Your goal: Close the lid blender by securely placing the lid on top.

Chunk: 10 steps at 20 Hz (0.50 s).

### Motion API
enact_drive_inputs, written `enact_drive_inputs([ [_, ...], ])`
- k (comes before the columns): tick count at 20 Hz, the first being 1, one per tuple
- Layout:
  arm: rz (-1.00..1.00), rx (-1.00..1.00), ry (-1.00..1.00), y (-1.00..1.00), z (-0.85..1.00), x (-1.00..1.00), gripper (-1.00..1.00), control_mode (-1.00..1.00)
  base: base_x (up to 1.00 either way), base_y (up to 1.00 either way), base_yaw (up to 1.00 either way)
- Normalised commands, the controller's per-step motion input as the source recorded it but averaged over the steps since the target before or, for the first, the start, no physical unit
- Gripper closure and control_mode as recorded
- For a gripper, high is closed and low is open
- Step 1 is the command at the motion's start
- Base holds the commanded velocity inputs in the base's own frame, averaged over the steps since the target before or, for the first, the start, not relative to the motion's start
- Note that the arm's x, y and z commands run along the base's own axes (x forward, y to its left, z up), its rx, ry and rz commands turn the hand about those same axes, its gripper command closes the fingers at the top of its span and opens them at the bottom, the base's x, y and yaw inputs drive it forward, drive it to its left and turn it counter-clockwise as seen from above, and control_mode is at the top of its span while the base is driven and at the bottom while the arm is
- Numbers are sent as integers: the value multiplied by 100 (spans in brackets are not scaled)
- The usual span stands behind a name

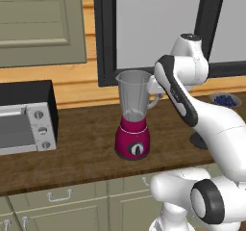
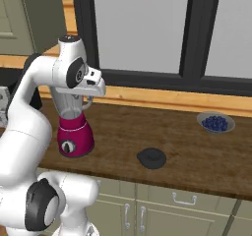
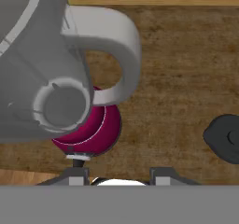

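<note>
The blender (image 1: 133,117) stands on the wooden counter, with a magenta base, a black dial and a clear grey jar that is open at the top. In the hand view I look down on the blender (image 3: 56,78) and its side handle (image 3: 119,55). My gripper (image 3: 120,176) hovers above the handle side of the jar, its tips apart with nothing between them. The lid (image 2: 151,158), a black round cap, lies flat on the counter to the right of the blender (image 2: 74,134). The lid (image 3: 226,138) also shows at the right edge of the hand view.
A bowl of blue berries (image 2: 215,123) sits far right near the window sill. A silver-and-black toaster oven (image 1: 26,124) stands at the left of the counter. Cabinet fronts with handles run below the counter edge.
</note>
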Motion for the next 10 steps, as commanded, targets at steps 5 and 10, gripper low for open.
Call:
enact_drive_inputs([
  [5, -2, 0, -2, -18, -6, -46, -100, -100, 0, 0, 0],
  [10, -1, 0, -1, -53, -19, -67, -100, -100, 0, 0, 0],
])
